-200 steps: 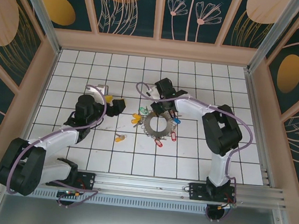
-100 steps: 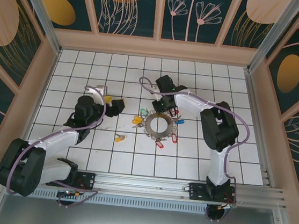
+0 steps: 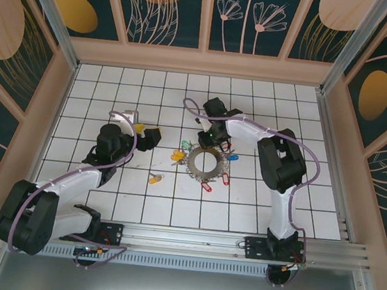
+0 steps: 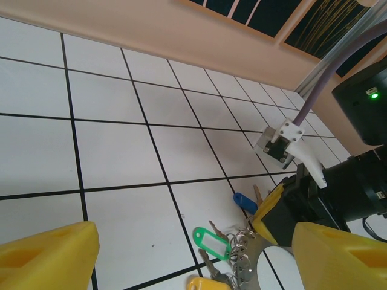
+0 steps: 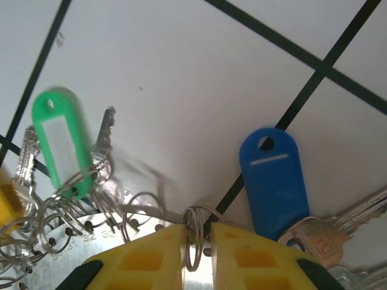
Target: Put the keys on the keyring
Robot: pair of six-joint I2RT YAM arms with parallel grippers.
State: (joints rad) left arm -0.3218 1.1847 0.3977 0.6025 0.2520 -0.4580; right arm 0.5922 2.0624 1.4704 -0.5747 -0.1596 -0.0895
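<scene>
The keyring (image 3: 204,163) is a flat grey disc on the white tiles, with small split rings along its rim. Green (image 3: 185,145), yellow (image 3: 176,156), red (image 3: 207,186) and blue (image 3: 233,156) keys fan out around it. One yellow key (image 3: 155,178) lies loose to its near left. My right gripper (image 5: 196,244) is slightly open around a small split ring at the keyring's far rim, beside the blue key (image 5: 271,175) and the green key (image 5: 57,142). My left gripper (image 3: 154,138) stands open to the left, facing the green key (image 4: 210,241).
The right arm's black body (image 4: 357,187) and purple cable (image 4: 329,78) fill the space beyond the keyring in the left wrist view. A beige wall (image 3: 203,62) and side rails (image 3: 58,102) bound the tiled floor.
The right arm's elbow has drawn slightly in and back, while its gripper stays at the keyring's far rim. The left arm has not moved.
</scene>
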